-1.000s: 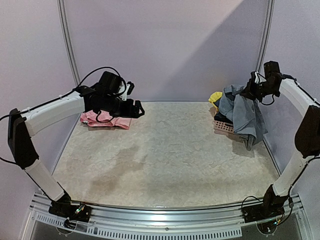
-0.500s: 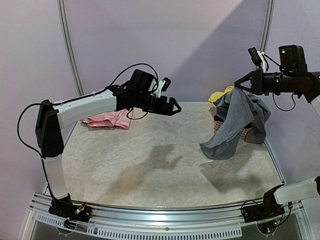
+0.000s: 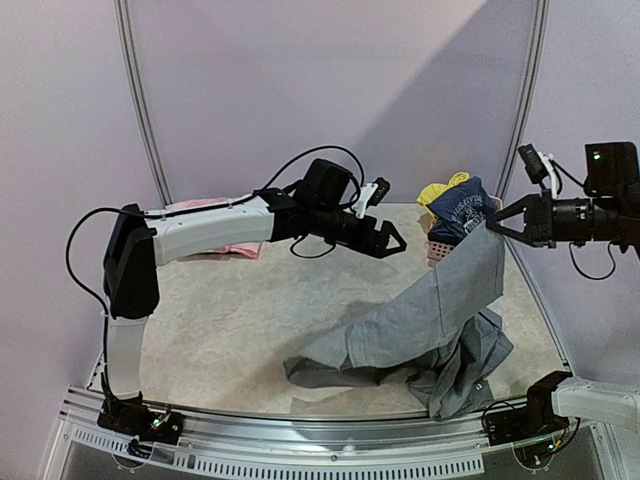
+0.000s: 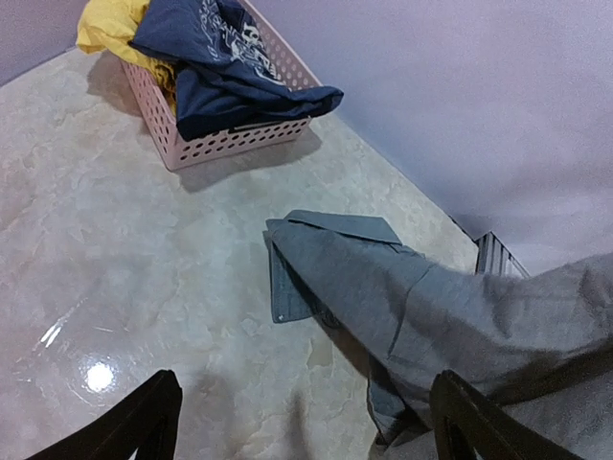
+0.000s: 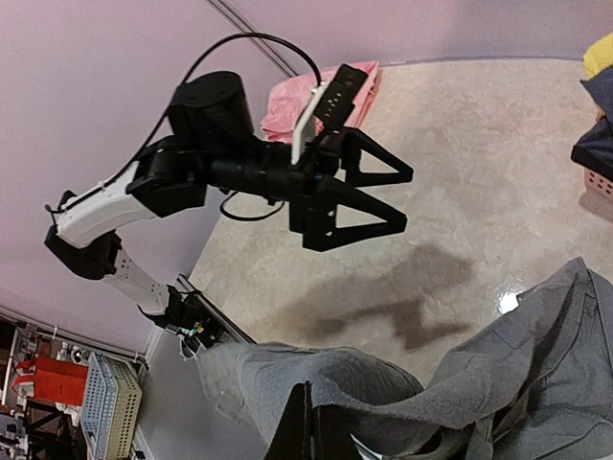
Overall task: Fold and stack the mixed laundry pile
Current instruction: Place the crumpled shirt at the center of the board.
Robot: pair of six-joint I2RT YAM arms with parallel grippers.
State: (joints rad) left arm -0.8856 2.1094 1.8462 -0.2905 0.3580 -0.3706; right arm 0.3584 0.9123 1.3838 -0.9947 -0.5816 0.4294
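My right gripper (image 3: 493, 226) is shut on an edge of the grey collared shirt (image 3: 420, 325) and holds it up at the right. The shirt slopes down onto the table and bunches near the front edge. In the right wrist view the shut gripper (image 5: 316, 436) pinches the grey shirt (image 5: 450, 393). My left gripper (image 3: 392, 241) hangs open over the table's middle, left of the raised shirt and apart from it. From the left wrist, the grey shirt (image 4: 431, 307) lies below and ahead of the open gripper (image 4: 306, 431). The navy top (image 3: 466, 215) and yellow piece (image 3: 440, 191) sit in the basket.
The pink slatted basket (image 3: 440, 252) stands at the back right by the wall. A pink garment (image 3: 238, 248) lies at the back left, partly behind my left arm. The metal rail (image 3: 300, 425) runs along the front edge, with the shirt's lower end close to it.
My right gripper has drawn the grey shirt out of the basket and forward, so its tail now trails onto the table. My left arm has swung from the pink garment toward the middle.
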